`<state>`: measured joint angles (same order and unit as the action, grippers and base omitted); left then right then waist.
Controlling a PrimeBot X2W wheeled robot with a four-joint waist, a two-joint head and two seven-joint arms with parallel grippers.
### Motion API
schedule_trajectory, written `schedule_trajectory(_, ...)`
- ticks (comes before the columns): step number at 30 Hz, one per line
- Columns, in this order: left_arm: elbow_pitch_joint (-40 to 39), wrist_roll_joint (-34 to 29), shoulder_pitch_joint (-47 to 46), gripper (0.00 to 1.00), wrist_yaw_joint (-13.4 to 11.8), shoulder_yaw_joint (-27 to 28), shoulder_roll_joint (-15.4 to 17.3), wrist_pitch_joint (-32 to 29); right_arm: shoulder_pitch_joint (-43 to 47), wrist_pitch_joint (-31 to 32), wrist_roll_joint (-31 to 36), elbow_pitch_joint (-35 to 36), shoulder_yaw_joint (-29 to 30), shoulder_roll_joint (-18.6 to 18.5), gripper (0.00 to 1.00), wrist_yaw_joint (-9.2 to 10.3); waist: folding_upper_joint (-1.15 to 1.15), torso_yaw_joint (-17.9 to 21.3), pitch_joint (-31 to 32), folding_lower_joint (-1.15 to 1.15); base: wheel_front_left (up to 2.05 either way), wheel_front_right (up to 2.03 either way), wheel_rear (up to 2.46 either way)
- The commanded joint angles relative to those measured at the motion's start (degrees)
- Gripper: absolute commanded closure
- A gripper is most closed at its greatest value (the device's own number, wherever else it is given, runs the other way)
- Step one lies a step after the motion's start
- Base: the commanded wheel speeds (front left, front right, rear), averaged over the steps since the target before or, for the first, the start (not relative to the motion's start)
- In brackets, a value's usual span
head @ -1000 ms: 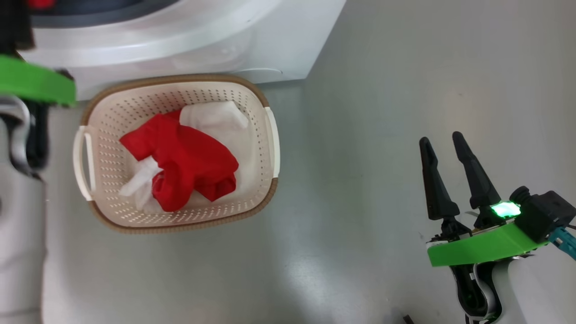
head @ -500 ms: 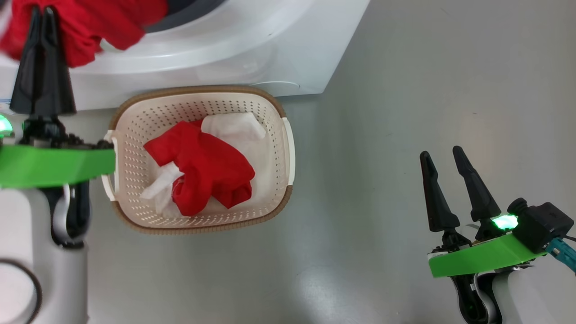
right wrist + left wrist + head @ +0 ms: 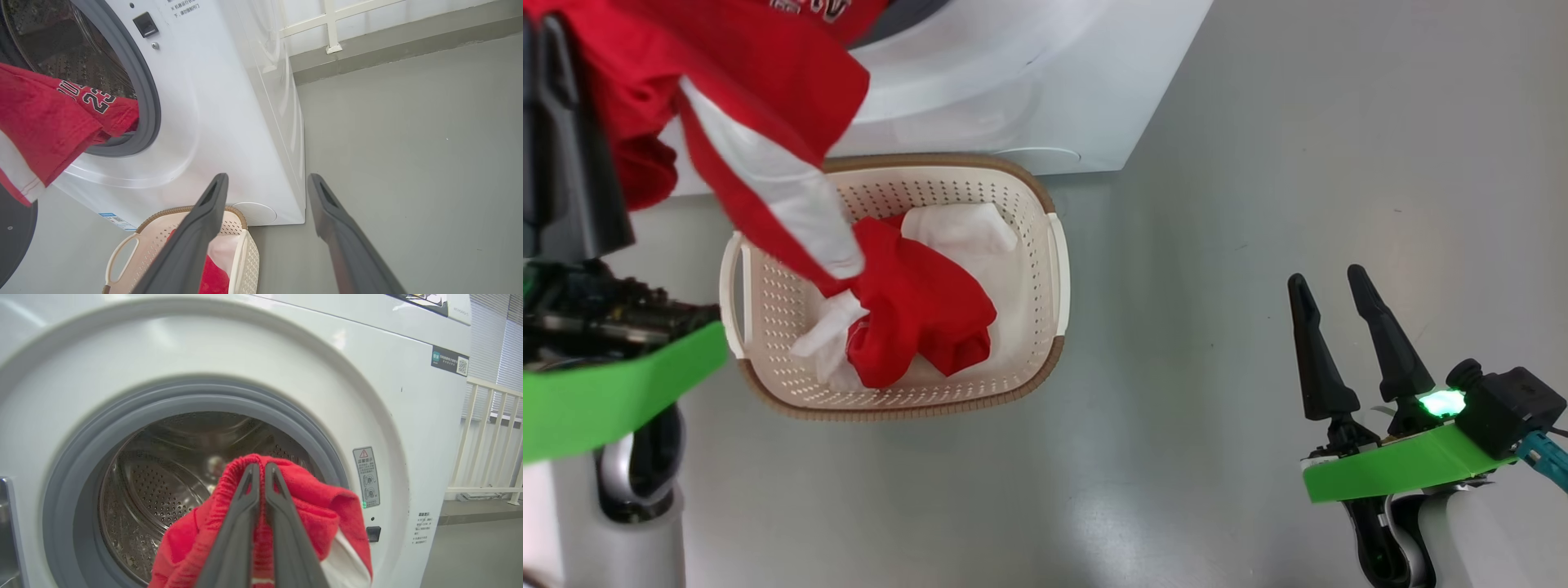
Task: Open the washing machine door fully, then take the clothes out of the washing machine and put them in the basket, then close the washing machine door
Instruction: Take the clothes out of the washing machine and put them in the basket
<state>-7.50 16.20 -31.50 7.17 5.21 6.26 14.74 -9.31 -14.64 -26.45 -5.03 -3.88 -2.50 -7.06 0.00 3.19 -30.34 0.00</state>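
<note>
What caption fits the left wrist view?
Left end effector shut on a red garment before the open washing machine.

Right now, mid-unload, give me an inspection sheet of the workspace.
Surface: grey floor, smooth.
Job's things: red garment trails out of the washing machine above the basket; red and white clothes lie in the basket.
Clutter: nothing seen.
Grippers: left gripper, jaws shut on the red garment; right gripper, jaws open, holding nothing.
Cables: teal lead at the right wrist.
Surroundings: white railing beside the machine.
</note>
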Motion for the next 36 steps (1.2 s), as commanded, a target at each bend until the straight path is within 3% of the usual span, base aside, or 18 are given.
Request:
schedule_trajectory(1,-3.5,-0.1,1.6,1.0,0.3,1.9,1.2,0.3,1.2,-0.4,1.0,1.2,-0.8,-0.4,0.0,-0.43,0.0,-0.1,-0.1,0.0,0.0,0.0,0.0)
schedule_trajectory(6,-6.9,-0.5,2.7,1.0,0.3,2.1,1.0,0.3,1.0,-0.4,1.0,1.2,-0.6,-0.4,0.0,-0.43,0.0,-0.3,-0.3,0.0,0.0,0.0,0.0)
schedule_trajectory(11,-3.9,-0.7,4.3,1.0,0.3,1.5,0.5,0.3,0.8,-0.4,0.9,1.1,-0.8,-0.4,0.0,-0.43,0.0,-0.3,-0.7,0.0,0.0,0.0,0.0)
schedule_trajectory(24,10.7,-0.2,6.1,1.0,0.3,-2.2,1.1,0.3,-0.4,-0.4,0.2,1.6,-1.3,-0.4,0.0,-0.43,0.0,0.5,-3.5,0.0,0.0,0.0,0.0)
schedule_trajectory(36,26.4,0.5,3.0,1.0,0.3,-6.3,4.8,0.3,-2.4,-0.4,-1.4,2.2,-2.1,-0.4,0.0,-0.43,0.0,2.5,-7.6,0.0,0.0,0.0,0.0)
